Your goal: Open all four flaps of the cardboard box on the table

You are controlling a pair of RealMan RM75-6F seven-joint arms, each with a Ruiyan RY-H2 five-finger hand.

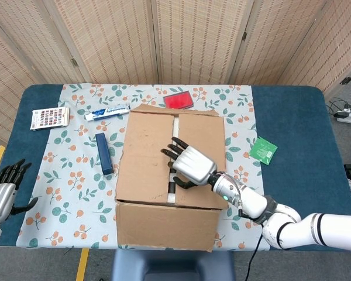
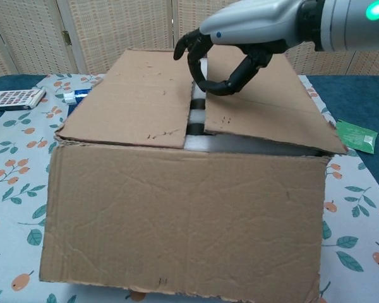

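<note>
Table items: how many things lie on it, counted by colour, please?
Brown: 1, cardboard box
Red: 1, flat packet
Green: 1, sachet
Dark blue: 1, long box
White and blue: 1, tube
Multicoloured: 1, card
Total: 6

We see both views bright and evenly lit, colours clear and edges sharp. Shadows stay soft and faint. A green lamp glows top right in the chest view.

No text can be read anywhere. The white tube [image 1: 107, 112] carries blue lettering, too small to make out. The card [image 1: 50, 117] shows only tiny coloured squares.
</note>
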